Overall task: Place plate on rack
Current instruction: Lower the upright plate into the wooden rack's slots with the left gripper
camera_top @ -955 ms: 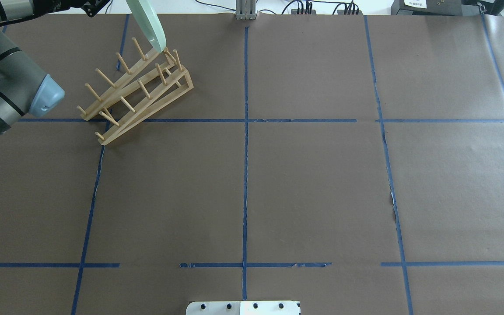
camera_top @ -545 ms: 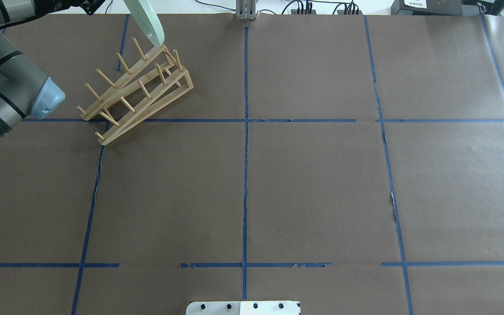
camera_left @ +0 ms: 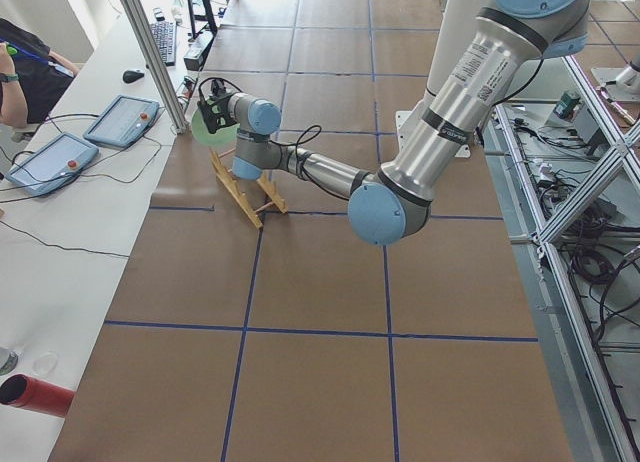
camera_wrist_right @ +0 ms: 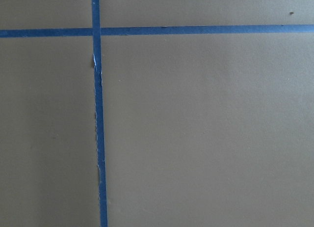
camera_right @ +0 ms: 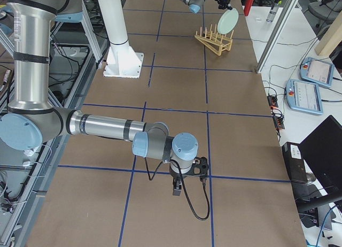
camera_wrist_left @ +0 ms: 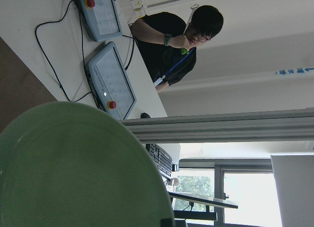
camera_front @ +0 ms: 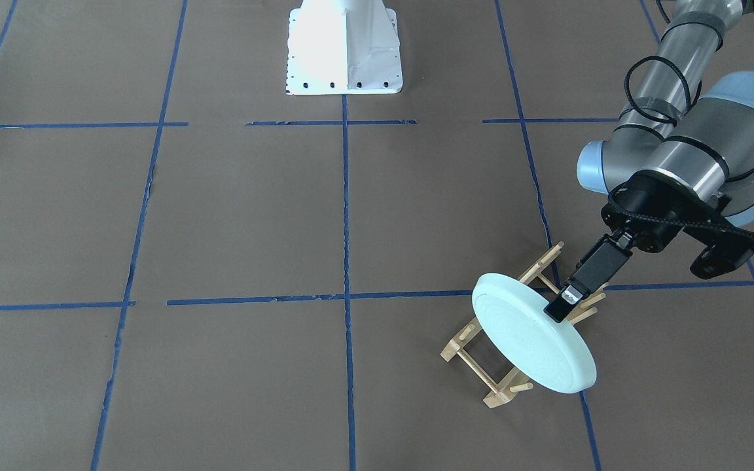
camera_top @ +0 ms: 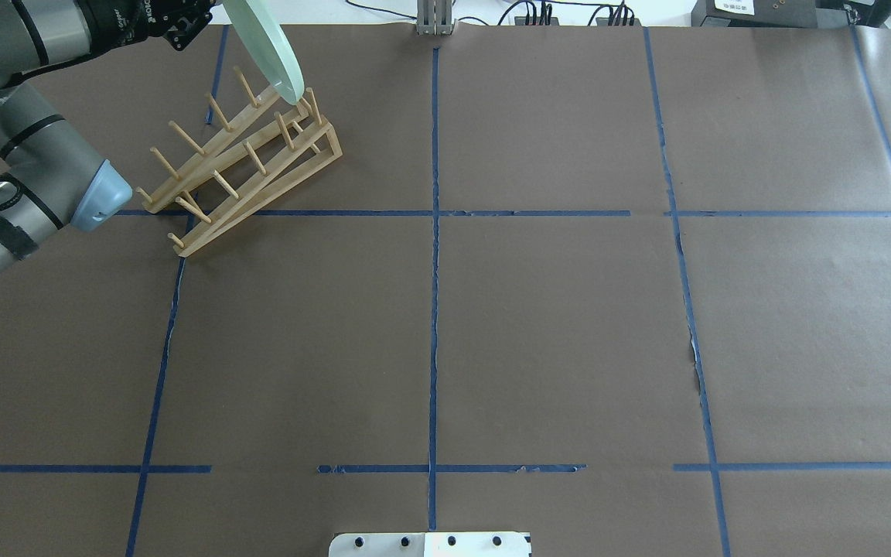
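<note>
The pale mint-green plate (camera_front: 534,340) is held tilted on edge over the end of the wooden rack (camera_front: 475,363) that lies farther from the robot. My left gripper (camera_front: 563,306) is shut on the plate's upper rim. In the overhead view the plate's (camera_top: 264,46) lower edge sits by the last pegs of the rack (camera_top: 244,155); I cannot tell whether it touches them. The plate fills the lower left wrist view (camera_wrist_left: 73,168). My right gripper (camera_right: 184,180) hangs low over bare table far from the rack; I cannot tell whether it is open or shut.
The white robot base (camera_front: 344,49) stands at the table's robot side. Beyond the table edge by the rack is a white bench with teach pendants (camera_left: 120,117) and a seated person (camera_wrist_left: 181,35). Blue tape lines (camera_top: 434,232) cross the brown table cover.
The plate has moved right and down, so its lower edge now lies at the rack's last pegs. The left arm has swung further into the overhead view. The rack has not moved.
</note>
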Tool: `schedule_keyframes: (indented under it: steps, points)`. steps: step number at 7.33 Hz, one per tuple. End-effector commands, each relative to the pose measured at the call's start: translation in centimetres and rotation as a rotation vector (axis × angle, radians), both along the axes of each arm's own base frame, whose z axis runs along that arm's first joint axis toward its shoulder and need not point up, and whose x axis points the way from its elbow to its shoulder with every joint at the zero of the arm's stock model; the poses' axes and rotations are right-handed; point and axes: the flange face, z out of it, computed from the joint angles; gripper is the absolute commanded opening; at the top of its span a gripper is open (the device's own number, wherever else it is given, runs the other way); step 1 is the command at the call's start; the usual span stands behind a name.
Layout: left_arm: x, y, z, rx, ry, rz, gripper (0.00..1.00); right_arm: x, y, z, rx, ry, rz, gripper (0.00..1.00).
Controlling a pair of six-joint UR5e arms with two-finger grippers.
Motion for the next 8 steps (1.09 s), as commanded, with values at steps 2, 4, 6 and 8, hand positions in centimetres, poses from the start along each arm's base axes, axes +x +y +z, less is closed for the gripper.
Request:
schedule_keyframes:
  steps: [2,4,6,8]
  points:
    - [3.4,0.7,2.7,-0.038,-0.035,0.005,0.00,0.0,0.0,0.0,-0.001,0.000,0.001,1.00]
    - [3.8,0.7,3.4,-0.040,-0.054,0.008,0.00,0.0,0.0,0.0,-0.001,0.000,-0.001,1.00]
    - [3.7,0.7,3.6,-0.042,-0.056,0.008,0.00,0.0,0.0,0.0,0.001,0.000,-0.001,1.00]
    - [3.7,0.7,3.6,-0.043,-0.056,0.006,0.44,0.0,0.0,0.0,-0.001,0.000,0.001,1.00]
